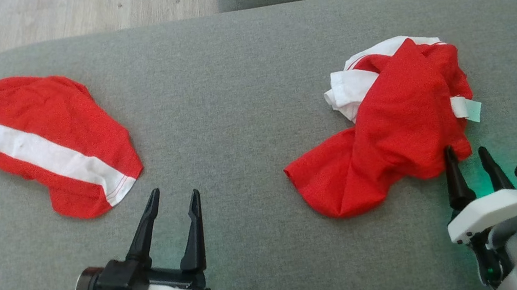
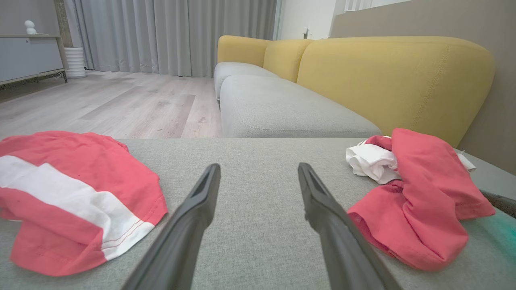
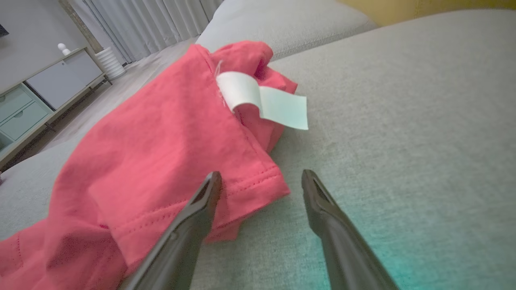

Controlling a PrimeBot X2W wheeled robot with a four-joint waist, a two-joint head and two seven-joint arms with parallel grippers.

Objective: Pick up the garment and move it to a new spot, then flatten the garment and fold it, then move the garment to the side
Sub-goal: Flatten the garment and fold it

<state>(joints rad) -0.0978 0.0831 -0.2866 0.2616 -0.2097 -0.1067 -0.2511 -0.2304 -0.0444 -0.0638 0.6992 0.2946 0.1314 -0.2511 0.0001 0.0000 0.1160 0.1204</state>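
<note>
The crumpled red and white garment (image 1: 401,127) lies in a heap on the right of the grey cushion (image 1: 239,91), a white label (image 1: 468,109) sticking out at its right side. My right gripper (image 1: 465,150) is open at the heap's near edge. In the right wrist view the red hem (image 3: 161,133) reaches in between the right gripper's (image 3: 262,174) fingers, and the label (image 3: 266,102) curls just beyond. My left gripper (image 1: 175,193) is open over bare cushion at the lower middle, holding nothing. From the left wrist, the left gripper (image 2: 258,166) has the garment (image 2: 419,201) to its right.
A second red garment with a white stripe (image 1: 45,142) lies fairly flat at the cushion's far left, near its rounded edge. Wooden floor (image 1: 36,19) lies beyond. A grey seat with yellow backrests (image 2: 395,76) stands behind the cushion.
</note>
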